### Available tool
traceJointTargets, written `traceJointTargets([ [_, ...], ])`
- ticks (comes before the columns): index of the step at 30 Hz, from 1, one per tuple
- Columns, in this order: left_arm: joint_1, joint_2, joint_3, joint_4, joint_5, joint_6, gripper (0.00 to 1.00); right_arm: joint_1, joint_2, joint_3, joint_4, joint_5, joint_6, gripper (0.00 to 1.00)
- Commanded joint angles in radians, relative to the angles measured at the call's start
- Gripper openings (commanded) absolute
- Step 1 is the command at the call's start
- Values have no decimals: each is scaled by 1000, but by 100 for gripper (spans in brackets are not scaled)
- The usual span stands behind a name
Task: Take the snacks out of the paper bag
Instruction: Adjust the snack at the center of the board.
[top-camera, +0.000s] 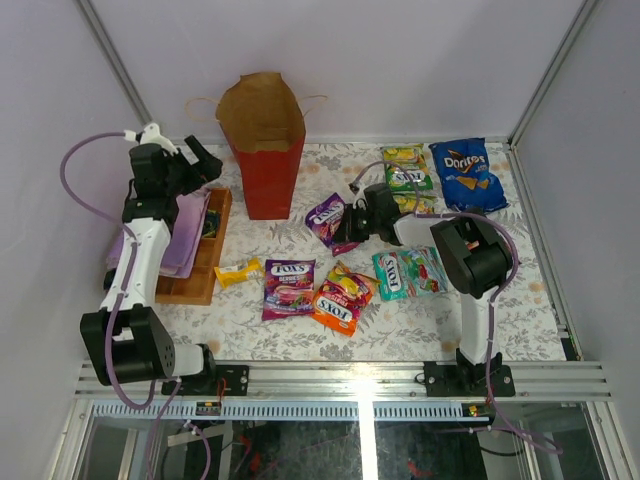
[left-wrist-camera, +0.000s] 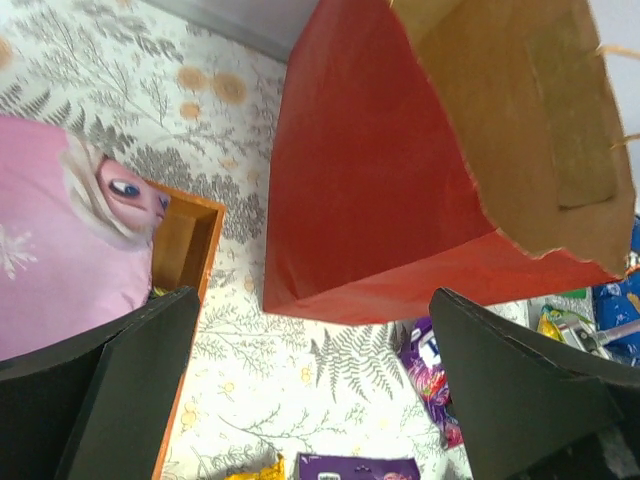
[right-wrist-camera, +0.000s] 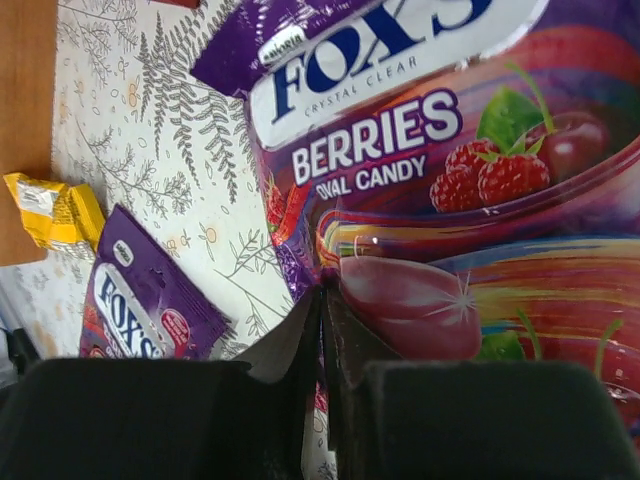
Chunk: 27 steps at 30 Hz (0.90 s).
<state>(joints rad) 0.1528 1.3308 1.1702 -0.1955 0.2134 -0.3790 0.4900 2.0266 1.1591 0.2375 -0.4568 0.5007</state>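
The red paper bag (top-camera: 264, 150) stands upright at the back, open mouth up; the left wrist view shows its brown inside (left-wrist-camera: 520, 110). My left gripper (top-camera: 205, 160) is open and empty, left of the bag over the tray. My right gripper (top-camera: 352, 222) is shut on a purple Fox's berries packet (top-camera: 328, 217) (right-wrist-camera: 440, 190), held just above the table right of the bag. On the table lie a purple packet (top-camera: 289, 287), an orange packet (top-camera: 343, 297), a teal packet (top-camera: 393, 275), a small yellow packet (top-camera: 237, 272), green-yellow packets (top-camera: 407, 170) and the blue Doritos bag (top-camera: 469, 174).
An orange-brown wooden tray (top-camera: 205, 262) lies at the left with a folded pink-purple cloth (top-camera: 180, 235) on it. Walls close the back and both sides. The metal rail (top-camera: 350, 378) runs along the near edge.
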Motion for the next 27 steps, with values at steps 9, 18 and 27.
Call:
traceJointTargets([
  [9,7,13,-78,152,111,-15,100,1,-35,-179,262,98,307,8],
  [18,7,70,-66,142,216,3,100,15,13,-370,687,274,736,4],
  [27,6,58,-66,133,247,8,100,119,-27,-332,566,572,851,15],
])
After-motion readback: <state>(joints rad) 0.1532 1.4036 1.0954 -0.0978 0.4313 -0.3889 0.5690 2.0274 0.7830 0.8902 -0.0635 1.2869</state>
